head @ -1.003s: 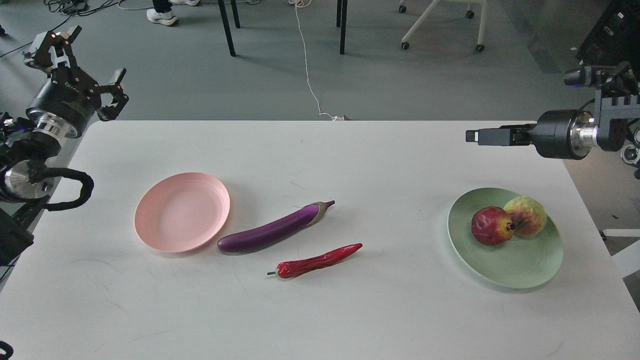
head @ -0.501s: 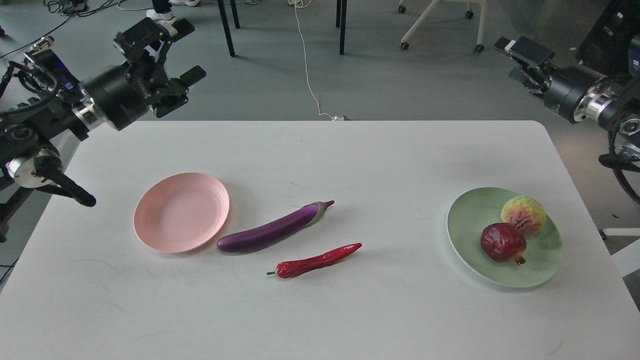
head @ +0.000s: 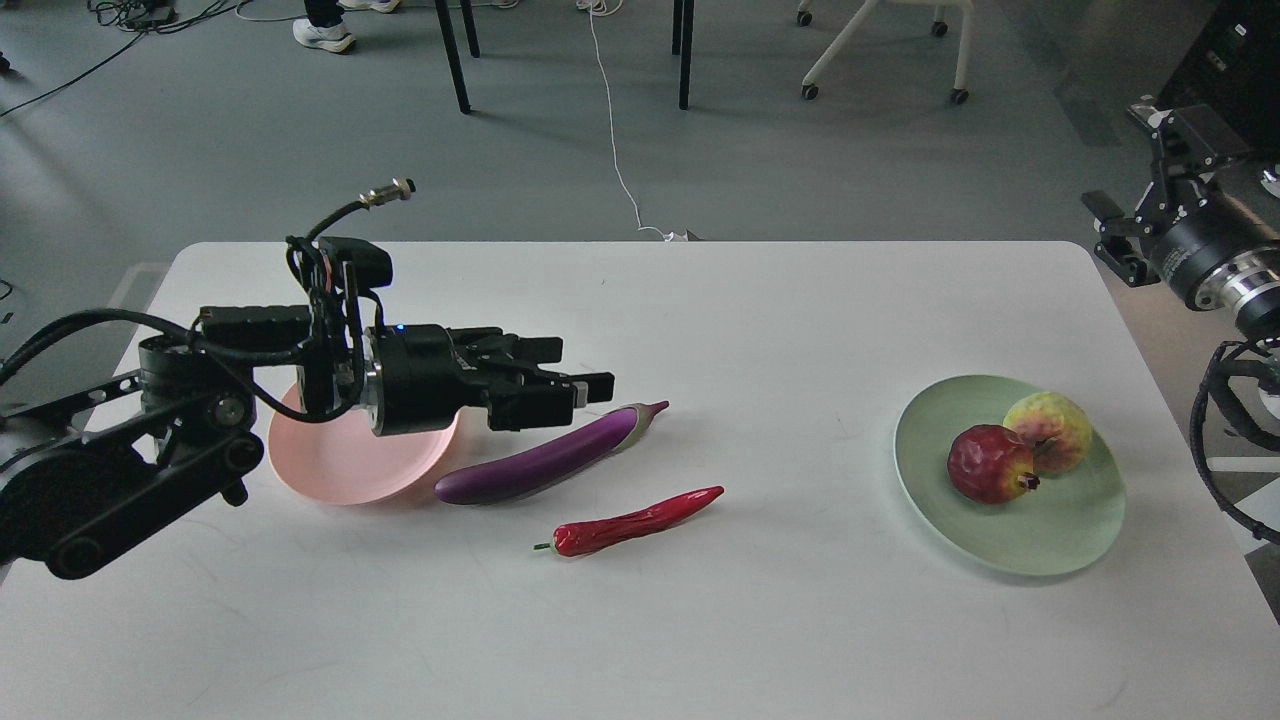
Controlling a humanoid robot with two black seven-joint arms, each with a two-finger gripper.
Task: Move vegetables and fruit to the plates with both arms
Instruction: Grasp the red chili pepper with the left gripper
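Note:
The purple eggplant [head: 545,457] lies slanted on the white table, just right of the pink plate [head: 340,470]. The red chili pepper [head: 635,521] lies in front of the eggplant. My left gripper [head: 572,370] is open and empty. It reaches rightward well above the pink plate's right edge, its fingertips just behind the eggplant's middle. The arm hides much of the pink plate. The pomegranate [head: 990,463] and the yellow-green ball [head: 1050,432] sit touching on the pale green plate [head: 1040,540] at the right. My right gripper [head: 1150,175] is open and empty, beyond the table's far right corner.
The white table [head: 700,620] fills the lower view. Behind its far edge is grey floor with chair legs [head: 455,60], a wheeled chair base [head: 880,60] and a white cable [head: 615,150].
My left arm swung down from the upper left to well above the pink plate, beside the eggplant. My right arm pulled back to the right edge. The pomegranate rolled on the green plate.

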